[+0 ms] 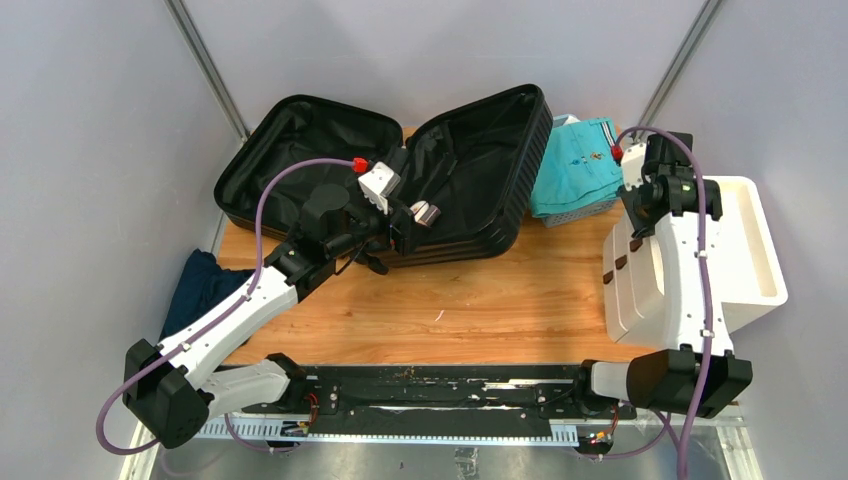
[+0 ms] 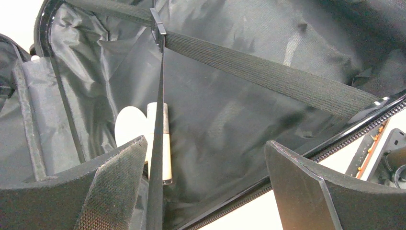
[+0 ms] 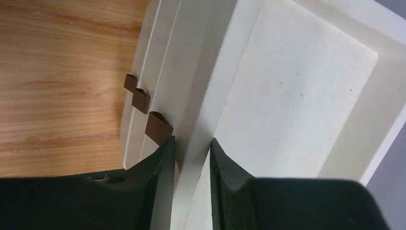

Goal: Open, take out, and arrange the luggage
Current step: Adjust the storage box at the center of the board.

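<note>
The luggage (image 1: 470,170), a black ribbed hard-shell suitcase, lies open at the back of the wooden table, both lined halves showing. My left gripper (image 1: 405,205) reaches into its right half and stands open (image 2: 206,142) with nothing between the fingers. A broad elastic strap (image 2: 268,72) and a thin vertical strap (image 2: 158,120) cross the lining. A white and cream item (image 2: 129,127) lies behind the thin strap. My right gripper (image 3: 191,140) is shut on the front wall of the top drawer (image 3: 201,96) of the white drawer unit (image 1: 740,250).
A light-blue basket holding teal clothing (image 1: 580,170) stands between the suitcase and the drawer unit. Brown pull tabs (image 3: 158,125) mark the unit's drawer fronts. A dark blue cloth (image 1: 200,285) hangs off the table's left edge. Bare wood (image 1: 450,300) lies in front of the suitcase.
</note>
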`<state>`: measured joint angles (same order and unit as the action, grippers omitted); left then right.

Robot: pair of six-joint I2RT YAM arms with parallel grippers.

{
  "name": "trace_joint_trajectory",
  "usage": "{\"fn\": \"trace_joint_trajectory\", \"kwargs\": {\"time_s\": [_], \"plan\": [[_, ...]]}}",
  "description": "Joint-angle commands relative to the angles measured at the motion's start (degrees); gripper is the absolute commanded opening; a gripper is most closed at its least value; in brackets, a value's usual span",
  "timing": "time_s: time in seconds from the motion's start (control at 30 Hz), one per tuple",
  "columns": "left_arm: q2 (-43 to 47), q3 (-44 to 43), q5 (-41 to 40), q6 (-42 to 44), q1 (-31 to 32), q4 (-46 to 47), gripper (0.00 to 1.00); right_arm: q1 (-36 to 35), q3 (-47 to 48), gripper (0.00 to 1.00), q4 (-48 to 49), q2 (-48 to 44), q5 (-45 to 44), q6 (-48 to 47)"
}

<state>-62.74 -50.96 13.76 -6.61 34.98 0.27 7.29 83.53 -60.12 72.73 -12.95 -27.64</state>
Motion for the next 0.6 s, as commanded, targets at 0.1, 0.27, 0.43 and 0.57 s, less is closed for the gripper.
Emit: {"fn": "trace_joint_trajectory", "kwargs": {"time_s": [0.1,0.27,0.43,0.57], "plan": [[0.3,-0.8,0.3,2.4,-0.4,0.0,0.97,-1.9,4.6,0.04,-10.7,-0.1,29.2,-5.7],[2.4,-1.0,1.1,9.3,-0.4,-2.2,0.97,-2.7,5.2,0.09,-12.8,0.7,32.9,-11.1],[4.4,-2.3,2.0,16.4,-0.5,-6.1,0.95,-2.7,12.5,0.69,-16.0,2.5,33.9,-13.7],[3.9,-3.9,3.5,17.5,-1.4,-8.7,0.88,-2.7,25.0,0.74,-17.7,6.2,39.6,-12.8]]}}
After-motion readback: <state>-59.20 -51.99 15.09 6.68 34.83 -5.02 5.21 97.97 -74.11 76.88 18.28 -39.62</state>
